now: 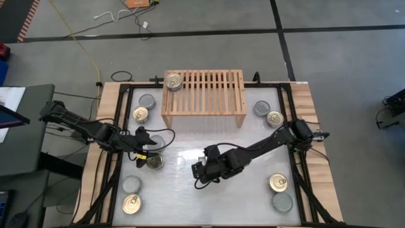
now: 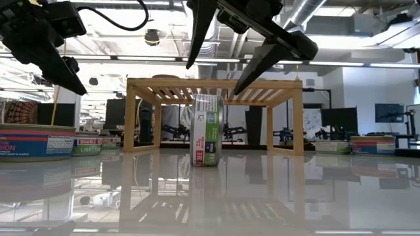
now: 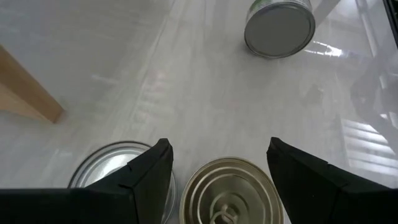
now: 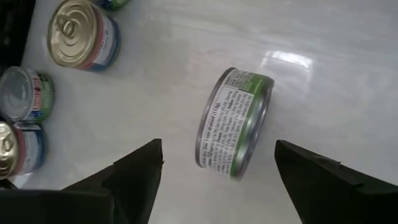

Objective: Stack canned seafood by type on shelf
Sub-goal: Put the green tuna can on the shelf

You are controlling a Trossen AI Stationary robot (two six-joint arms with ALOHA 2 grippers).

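The shelf (image 1: 204,95) is a light-wood slatted rack at the table's far middle, with one gold-topped can (image 1: 172,81) lying on its far left corner. A green-labelled can (image 4: 235,124) stands on its rim on the table's middle (image 2: 206,139). My right gripper (image 4: 217,146) hangs open above it, a finger on either side, apart from it. At the left, my left gripper (image 3: 217,149) is open above a gold-topped can (image 3: 227,193), clear of it. A silver-topped can (image 3: 112,171) lies flat just beside that one.
More cans lie flat on the table: silver (image 1: 147,100) and gold (image 1: 140,114) at far left, two at near left (image 1: 131,193), two at far right (image 1: 268,113), two at near right (image 1: 280,192). Free room lies between the shelf's legs (image 2: 210,118).
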